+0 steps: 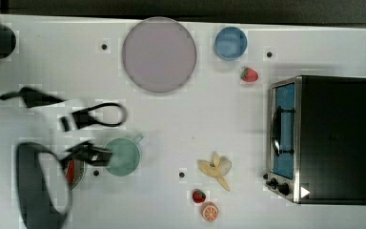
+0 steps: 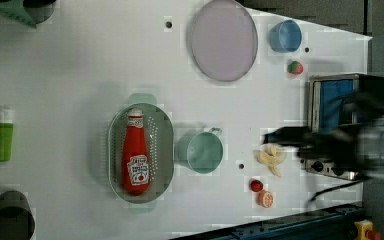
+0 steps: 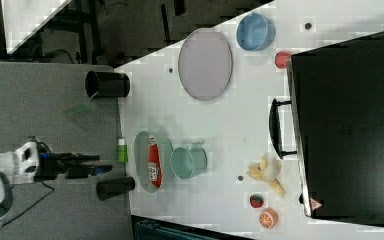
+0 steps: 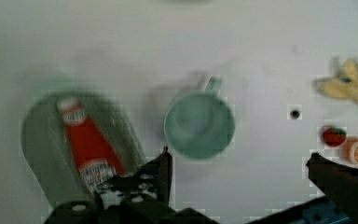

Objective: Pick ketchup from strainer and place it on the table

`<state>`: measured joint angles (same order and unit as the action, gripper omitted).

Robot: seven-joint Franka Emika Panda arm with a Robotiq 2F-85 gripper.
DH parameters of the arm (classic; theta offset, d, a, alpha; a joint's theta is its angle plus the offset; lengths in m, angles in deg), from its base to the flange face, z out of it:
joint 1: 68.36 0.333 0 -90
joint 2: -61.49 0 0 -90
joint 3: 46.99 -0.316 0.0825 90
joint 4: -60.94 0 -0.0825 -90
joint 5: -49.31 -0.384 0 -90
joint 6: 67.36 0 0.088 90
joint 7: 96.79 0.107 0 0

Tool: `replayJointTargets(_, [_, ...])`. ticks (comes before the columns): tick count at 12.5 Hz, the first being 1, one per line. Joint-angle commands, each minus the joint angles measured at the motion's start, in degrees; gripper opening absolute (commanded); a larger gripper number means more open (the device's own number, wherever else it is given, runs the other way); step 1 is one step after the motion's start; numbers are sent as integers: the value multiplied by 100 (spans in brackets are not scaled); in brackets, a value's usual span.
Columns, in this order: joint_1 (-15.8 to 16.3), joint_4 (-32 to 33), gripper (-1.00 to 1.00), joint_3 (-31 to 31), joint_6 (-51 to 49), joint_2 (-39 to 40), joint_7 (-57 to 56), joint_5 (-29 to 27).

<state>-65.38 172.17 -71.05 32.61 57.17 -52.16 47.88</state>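
Observation:
The red ketchup bottle lies on its side in the pale green strainer, white cap pointing towards the left view's top. The wrist view looks down on the ketchup and strainer from well above. My gripper is open, its fingers spread wide with nothing between them. In the top view the gripper hovers between the strainer and the teal cup, and my arm covers most of the strainer, leaving a sliver of the ketchup. In the right view the gripper hangs high above the table.
The teal cup stands right beside the strainer. A lilac plate, blue bowl, strawberries, banana peel, orange half and toaster oven share the table. A green bottle and dark cups sit near an edge.

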Motion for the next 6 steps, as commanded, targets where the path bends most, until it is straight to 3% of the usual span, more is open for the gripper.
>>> replayJointTargets(1, [121,111,100,-555,511,160,241,23])
replayJointTargets(6, [164,534,100,-1238,2024,1146,332,166])
